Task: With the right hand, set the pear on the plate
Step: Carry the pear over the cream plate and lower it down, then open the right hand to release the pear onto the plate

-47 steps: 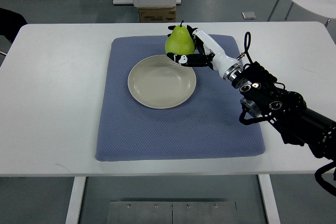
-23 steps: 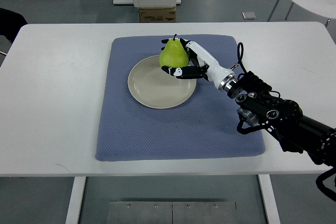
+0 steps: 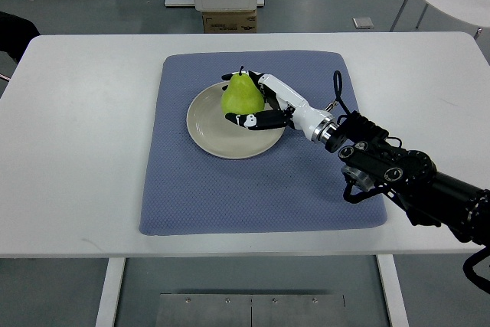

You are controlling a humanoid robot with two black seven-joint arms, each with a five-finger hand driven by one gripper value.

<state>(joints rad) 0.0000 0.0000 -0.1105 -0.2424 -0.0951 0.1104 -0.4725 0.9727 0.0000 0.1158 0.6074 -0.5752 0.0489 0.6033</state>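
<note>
The green pear (image 3: 241, 95) stands stem-up in my right hand (image 3: 262, 105), over the far right part of the beige plate (image 3: 217, 131). My fingers (image 3: 246, 119) are wrapped around its lower body, one dark fingertip curling across the front and others reaching behind it. I cannot tell whether its base already touches the plate or hangs just above.

To do this well, I should bring the pear a little more toward the plate's middle, since it sits close to the far rim, and lower it until the base bears weight. A pear is rounded underneath, so I judge it may tip once freed; I should uncurl the fingers slowly and evenly, then draw back to the right without brushing it.

The plate lies on a blue mat (image 3: 191, 197) spread on the white tabletop (image 3: 76, 151). My left arm is out of view.
</note>
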